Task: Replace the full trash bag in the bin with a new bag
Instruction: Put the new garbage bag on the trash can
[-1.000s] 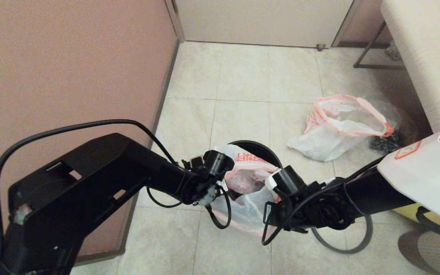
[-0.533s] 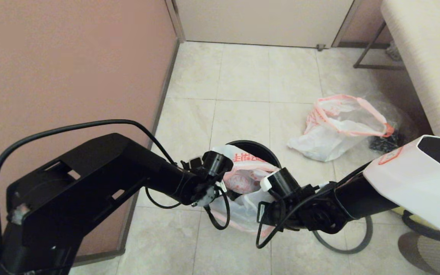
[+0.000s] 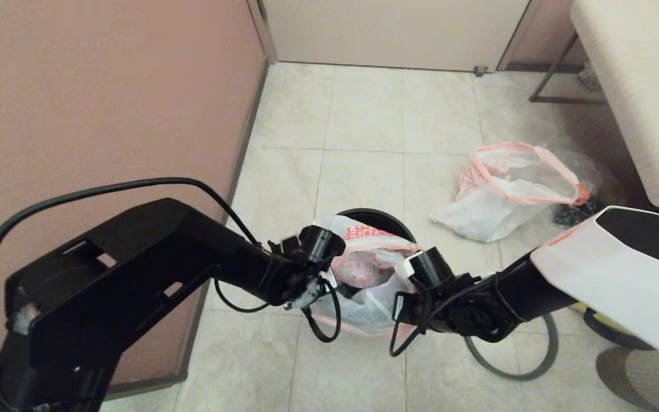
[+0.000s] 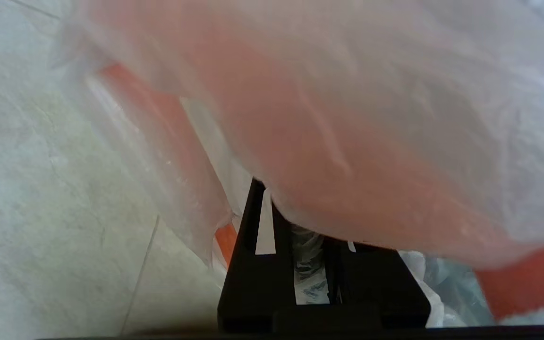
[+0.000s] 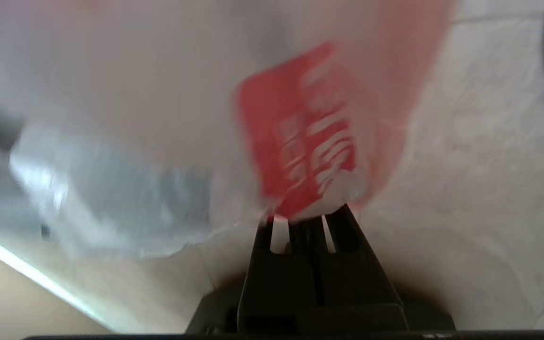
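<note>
Both arms met over the bin (image 3: 384, 220), which stood on the tiled floor (image 3: 364, 114). The left end effector (image 4: 310, 245) was nearly closed, pinching film at the rim of the new bag (image 3: 366, 274); the right end effector (image 5: 302, 222) was clamped tight on the opposite edge beside the red printing. The bag hung spread between them above the bin's mouth. Thin and limp, it likely weighs almost nothing, slips and tears easily, so the doubled pink-red rim seems the safest hold. The full trash bag (image 3: 507, 191) lay well apart on the floor.
</note>
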